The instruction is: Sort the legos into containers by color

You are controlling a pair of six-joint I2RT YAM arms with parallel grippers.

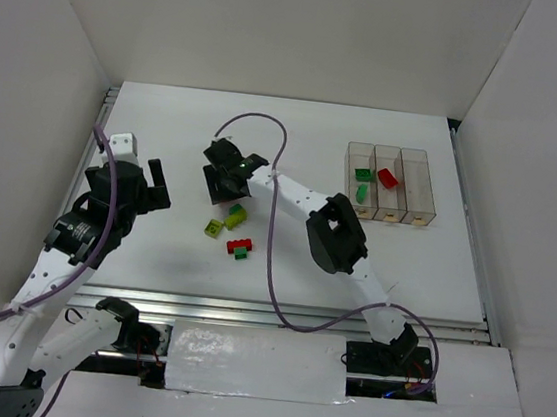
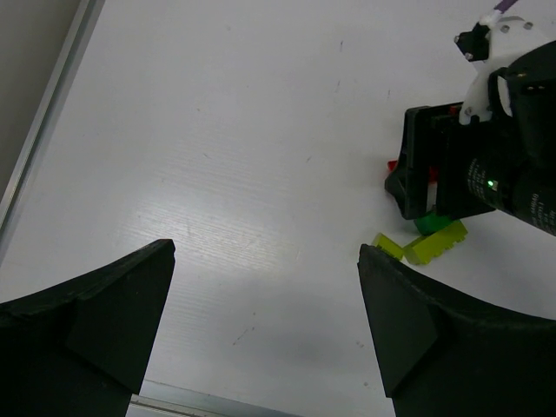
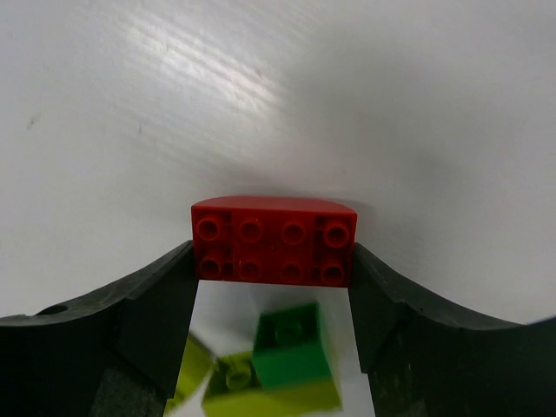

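Centre frame: right end effector [image 3: 272,265] clamped on red lego [image 3: 274,228], green lego [image 3: 294,347] and yellow-green legos [image 3: 261,395] just below. Left side: left end effector [image 2: 265,287] apart over bench [image 2: 217,130].

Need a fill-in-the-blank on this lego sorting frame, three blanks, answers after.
1. The right gripper is shut on an eight-stud plastic brick coloured ___.
2. The left gripper is open and holds ___.
3. Among the three clear plastic bins, the small red brick lies in the ___ one.
Missing: red; nothing; middle.
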